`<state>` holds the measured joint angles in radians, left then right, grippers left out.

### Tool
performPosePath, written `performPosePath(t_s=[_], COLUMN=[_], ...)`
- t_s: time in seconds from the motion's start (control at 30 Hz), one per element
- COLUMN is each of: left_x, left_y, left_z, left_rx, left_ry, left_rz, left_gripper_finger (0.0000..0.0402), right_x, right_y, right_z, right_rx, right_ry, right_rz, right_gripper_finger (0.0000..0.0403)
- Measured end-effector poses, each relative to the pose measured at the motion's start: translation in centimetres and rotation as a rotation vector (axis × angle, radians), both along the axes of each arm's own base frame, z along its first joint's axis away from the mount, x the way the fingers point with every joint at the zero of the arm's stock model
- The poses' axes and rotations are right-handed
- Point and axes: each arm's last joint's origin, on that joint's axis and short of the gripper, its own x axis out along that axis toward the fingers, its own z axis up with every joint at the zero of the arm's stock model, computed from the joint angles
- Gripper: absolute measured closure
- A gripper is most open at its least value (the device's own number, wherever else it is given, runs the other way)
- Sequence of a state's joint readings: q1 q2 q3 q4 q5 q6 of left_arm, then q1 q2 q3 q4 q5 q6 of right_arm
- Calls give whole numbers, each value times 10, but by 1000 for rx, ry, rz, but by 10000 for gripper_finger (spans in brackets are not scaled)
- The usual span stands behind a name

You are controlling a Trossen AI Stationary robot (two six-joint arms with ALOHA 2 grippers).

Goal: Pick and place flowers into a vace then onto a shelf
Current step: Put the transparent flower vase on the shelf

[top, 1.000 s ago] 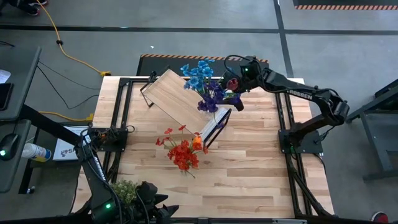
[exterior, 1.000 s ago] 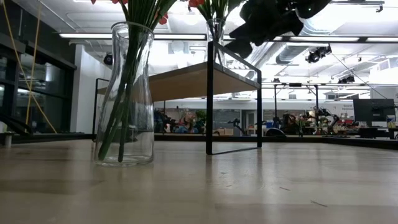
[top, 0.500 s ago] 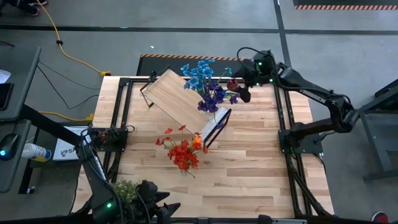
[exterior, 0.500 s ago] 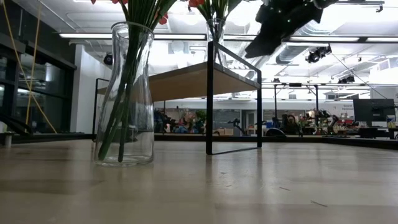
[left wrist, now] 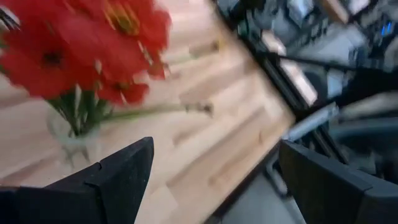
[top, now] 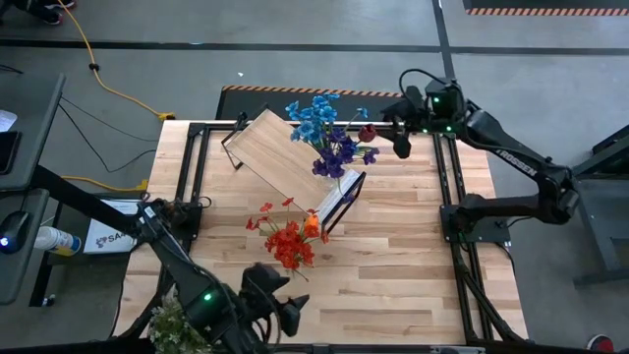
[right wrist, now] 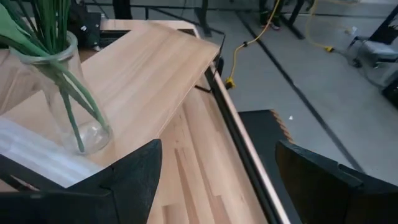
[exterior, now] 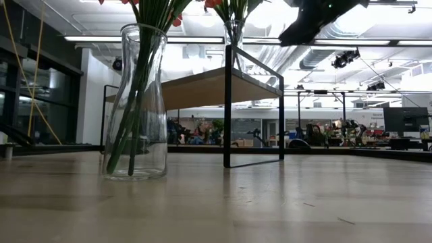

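Lower centre of the high view: the left pincer (top: 283,313), released, sits just below the red flowers (top: 290,243); the right pincer (top: 401,144) hangs released, farther off.

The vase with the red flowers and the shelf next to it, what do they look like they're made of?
The vase looks like clear, glossy glass: the green stems show through it and its walls catch reflections. The shelf appears to be a pale wood board with visible grain and a matte finish, on a thin black frame, probably painted metal.
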<state>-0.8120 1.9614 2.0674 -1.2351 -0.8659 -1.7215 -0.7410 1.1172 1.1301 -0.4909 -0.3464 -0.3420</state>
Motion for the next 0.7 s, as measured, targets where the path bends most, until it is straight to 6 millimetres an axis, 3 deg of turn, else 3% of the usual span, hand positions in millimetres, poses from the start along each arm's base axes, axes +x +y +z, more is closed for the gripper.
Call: performPosePath(t_s=[0.23, 0.47, 0.7], left_x=[2, 1, 11], left_y=[-7, -8, -21], left_z=[-1, -2, -32], left_rx=[-97, -28, -25], left_ry=[73, 144, 259], left_rz=[-102, -219, -250], left_gripper_finger=[25, 25, 25], right_x=[-13, -22, -30], right_y=[12, 20, 27], right_z=[13, 21, 28], right_rx=[-43, -35, 2], right_ry=[-45, -91, -141], right_rz=[-2, -18, -43], right_gripper_finger=[101, 101, 101])
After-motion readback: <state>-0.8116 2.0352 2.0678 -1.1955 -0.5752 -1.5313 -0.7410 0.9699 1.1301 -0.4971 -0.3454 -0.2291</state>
